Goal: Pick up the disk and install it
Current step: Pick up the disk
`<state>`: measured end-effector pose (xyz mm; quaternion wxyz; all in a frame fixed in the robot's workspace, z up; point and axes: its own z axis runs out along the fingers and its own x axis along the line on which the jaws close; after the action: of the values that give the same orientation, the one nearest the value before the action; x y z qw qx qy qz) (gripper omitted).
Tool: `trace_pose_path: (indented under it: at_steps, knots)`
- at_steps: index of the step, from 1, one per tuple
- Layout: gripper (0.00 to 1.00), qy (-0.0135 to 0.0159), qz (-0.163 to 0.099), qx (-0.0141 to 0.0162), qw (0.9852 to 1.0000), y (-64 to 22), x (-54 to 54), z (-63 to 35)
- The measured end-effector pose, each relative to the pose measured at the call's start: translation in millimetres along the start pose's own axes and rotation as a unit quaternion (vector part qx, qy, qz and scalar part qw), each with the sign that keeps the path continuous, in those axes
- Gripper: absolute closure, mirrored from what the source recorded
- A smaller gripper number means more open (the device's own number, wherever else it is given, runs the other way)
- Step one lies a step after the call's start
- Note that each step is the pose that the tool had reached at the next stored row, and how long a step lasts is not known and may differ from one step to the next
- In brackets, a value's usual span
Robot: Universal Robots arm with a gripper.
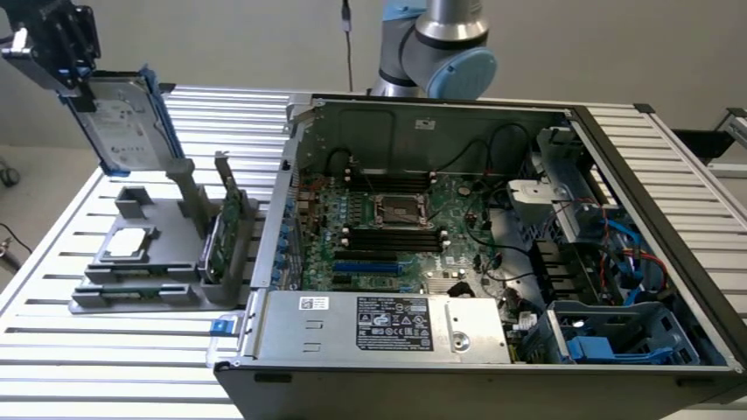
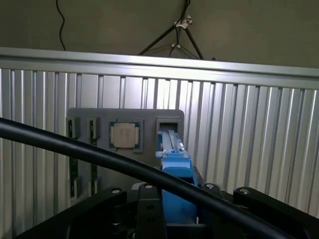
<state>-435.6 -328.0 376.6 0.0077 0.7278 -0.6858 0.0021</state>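
In the exterior view the disk [image 1: 122,118], a silver-grey drive with a white label and blue rails, hangs upright in the air at the far left. My gripper [image 1: 77,86] is shut on its upper end. The disk is well above the grey holder [image 1: 152,289] on the table. In the wrist view the disk's blue rail edge [image 2: 174,164] stands between the black fingers of my gripper [image 2: 175,201], with the holder's vacant slot [image 2: 169,125] beyond it.
The open computer case [image 1: 653,175] lies to the exterior view's right, with a blue drive bay [image 1: 613,337] in its near corner. The holder carries a square silver chip [image 1: 129,243] and an upright green card [image 1: 227,223]. A black cable [image 2: 75,149] crosses the wrist view.
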Motion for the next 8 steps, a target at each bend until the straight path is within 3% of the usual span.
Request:
trace_pose_path:
  at_steps: [3,8]
  knots:
    - [0.67,0.0001,0.0,-0.0001,1.0,-5.3,0.5,-13.8]
    - [0.67,0.0,0.0,-0.0005,1.0,-21.5,1.8,-36.4]
